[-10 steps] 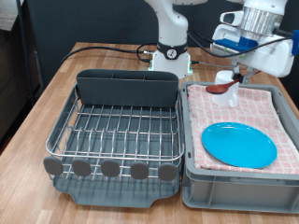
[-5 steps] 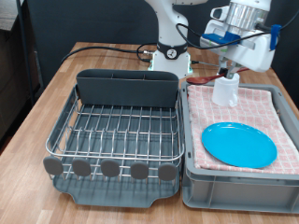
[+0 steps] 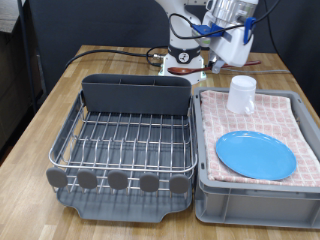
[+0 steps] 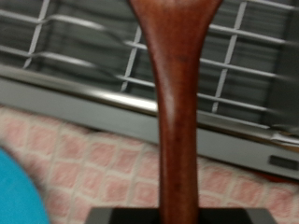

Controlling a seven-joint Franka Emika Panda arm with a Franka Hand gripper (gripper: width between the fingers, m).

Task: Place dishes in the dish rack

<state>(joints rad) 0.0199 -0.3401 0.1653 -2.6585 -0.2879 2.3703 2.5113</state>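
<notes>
My gripper [image 3: 208,60] is at the exterior view's top, above the gap between the dish rack [image 3: 125,140] and the grey bin [image 3: 250,190]. It is shut on the brown wooden spoon [image 3: 186,58]. In the wrist view the spoon's handle [image 4: 177,103] runs up the middle, over the rack's wires [image 4: 84,42] and the pink checked cloth [image 4: 93,154]. The white mug [image 3: 241,93] stands upside down on the cloth at the back of the bin. The blue plate [image 3: 256,154] lies flat on the cloth in front of it; its edge also shows in the wrist view [image 4: 14,191]. The wire rack holds no dishes.
The tall grey utensil holder [image 3: 135,95] stands along the back of the rack. The robot base [image 3: 183,45] and black cables [image 3: 110,52] are behind it. The wooden table [image 3: 40,110] shows at the exterior view's left of the rack.
The gripper has carried the spoon to the exterior view's left, uncovering the mug. Plate and mug have not moved.
</notes>
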